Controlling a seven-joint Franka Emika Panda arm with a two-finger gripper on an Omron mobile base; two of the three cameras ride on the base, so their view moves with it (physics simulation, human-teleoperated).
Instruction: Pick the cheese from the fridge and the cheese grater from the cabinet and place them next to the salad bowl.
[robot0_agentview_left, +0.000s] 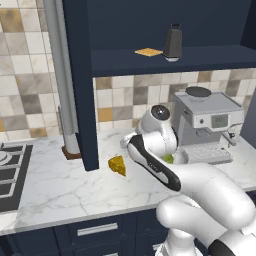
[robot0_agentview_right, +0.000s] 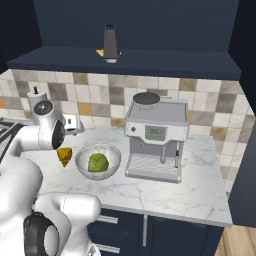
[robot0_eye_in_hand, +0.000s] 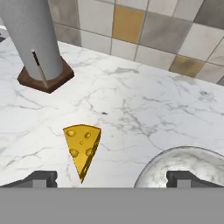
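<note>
Hand view: gripper (robot0_eye_in_hand: 111, 178), fingers spread wide and holding nothing, above the marble counter (robot0_eye_in_hand: 144, 113). Cheese (robot0_eye_in_hand: 82, 148) lies flat on the counter just beside the salad bowl (robot0_eye_in_hand: 183, 168), between the fingertips' span and apart from both. Cheese grater (robot0_agentview_right: 111, 44) stands upright on the cabinet (robot0_agentview_right: 150, 60) shelf, well above the salad bowl, beside an orange checkered square (robot0_agentview_left: 148, 51). Coffee machine (robot0_agentview_right: 156, 135) stands at the bowl's other side.

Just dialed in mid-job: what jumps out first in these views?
The yellow cheese lies on the marble counter just beside the salad bowl, with the gripper above it, jaws wide open and empty. The cheese grater stands on the navy cabinet shelf, above the silver coffee machine.
</note>
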